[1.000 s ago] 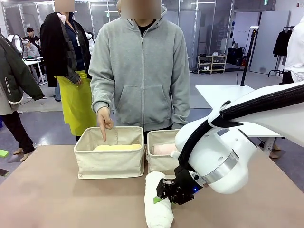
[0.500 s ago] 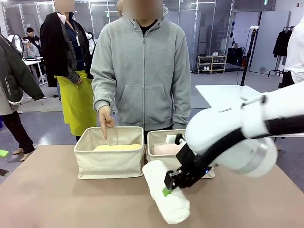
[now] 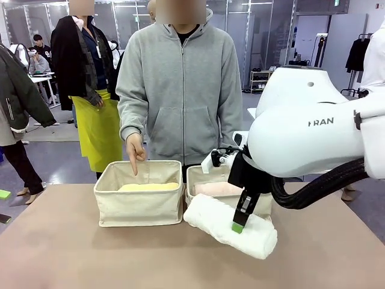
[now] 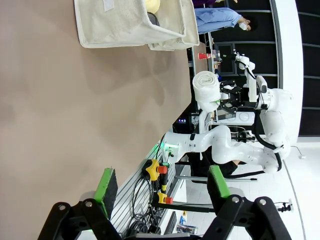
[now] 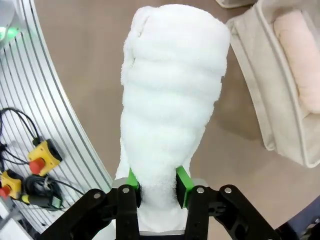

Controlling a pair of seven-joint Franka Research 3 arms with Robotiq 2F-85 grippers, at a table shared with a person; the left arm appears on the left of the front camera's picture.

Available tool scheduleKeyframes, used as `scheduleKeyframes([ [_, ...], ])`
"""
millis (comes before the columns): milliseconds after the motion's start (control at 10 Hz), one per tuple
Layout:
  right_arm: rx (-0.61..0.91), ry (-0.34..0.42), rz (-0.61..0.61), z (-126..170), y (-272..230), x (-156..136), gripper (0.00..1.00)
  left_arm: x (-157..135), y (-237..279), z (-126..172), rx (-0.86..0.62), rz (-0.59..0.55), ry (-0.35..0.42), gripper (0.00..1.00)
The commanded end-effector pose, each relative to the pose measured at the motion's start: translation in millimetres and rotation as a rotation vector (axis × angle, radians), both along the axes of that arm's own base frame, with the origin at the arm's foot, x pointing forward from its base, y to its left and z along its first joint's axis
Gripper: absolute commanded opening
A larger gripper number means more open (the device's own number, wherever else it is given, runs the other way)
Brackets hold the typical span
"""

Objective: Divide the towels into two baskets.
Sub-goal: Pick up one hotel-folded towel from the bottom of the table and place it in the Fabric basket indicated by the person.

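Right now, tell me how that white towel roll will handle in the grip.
The white towel roll looks soft: the right gripper pinches it in near its middle. Held there, its free ends may sag. Its loose terry layers could probably start to unroll.

You get bright, even overhead light; soft shadows under baskets (image 3: 138, 201) on table (image 3: 72, 253). White towel (image 5: 172, 100) near blown out. Wrist views bend at edges; background slightly soft.

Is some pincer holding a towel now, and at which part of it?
The right pincer grips the white towel near its middle; the left pincer holds nothing.
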State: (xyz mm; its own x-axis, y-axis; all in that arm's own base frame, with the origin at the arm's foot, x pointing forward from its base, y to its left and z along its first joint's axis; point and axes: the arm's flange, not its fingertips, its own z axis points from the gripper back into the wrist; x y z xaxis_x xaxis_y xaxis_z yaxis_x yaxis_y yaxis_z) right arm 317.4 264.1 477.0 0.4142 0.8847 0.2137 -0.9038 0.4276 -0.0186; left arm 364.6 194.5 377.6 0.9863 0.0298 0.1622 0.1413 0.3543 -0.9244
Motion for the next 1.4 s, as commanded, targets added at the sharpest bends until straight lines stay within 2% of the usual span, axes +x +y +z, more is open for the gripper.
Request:
scheduleKeyframes([
  [0,0.012,0.024,-0.068,-5,-1,-1,0.23,-2,-1,2,-0.016,0.010,-0.013,0.92],
  [300,0.012,0.024,-0.068,-5,-1,-1,0.23,-2,-1,2,-0.016,0.010,-0.013,0.92],
  [400,0.003,0.018,-0.032,-5,-5,2,0.30,-2,-1,2,-0.016,0.010,-0.013,0.92],
  [500,-0.016,-0.075,0.000,3,1,2,0.30,-2,-1,2,-0.016,0.010,-0.013,0.92],
  [600,-0.022,-0.135,0.067,16,19,17,0.30,-2,-1,2,-0.016,0.010,-0.013,0.92],
  [900,-0.058,-0.230,0.272,56,83,82,0.30,-2,-1,2,-0.016,0.010,-0.013,0.92],
  [1100,-0.127,-0.292,0.313,64,137,125,0.30,-2,-1,2,-0.016,0.010,-0.013,0.92],
  [1300,-0.144,-0.365,0.401,60,183,152,0.30,-2,-1,2,-0.016,0.010,-0.013,0.92],
])
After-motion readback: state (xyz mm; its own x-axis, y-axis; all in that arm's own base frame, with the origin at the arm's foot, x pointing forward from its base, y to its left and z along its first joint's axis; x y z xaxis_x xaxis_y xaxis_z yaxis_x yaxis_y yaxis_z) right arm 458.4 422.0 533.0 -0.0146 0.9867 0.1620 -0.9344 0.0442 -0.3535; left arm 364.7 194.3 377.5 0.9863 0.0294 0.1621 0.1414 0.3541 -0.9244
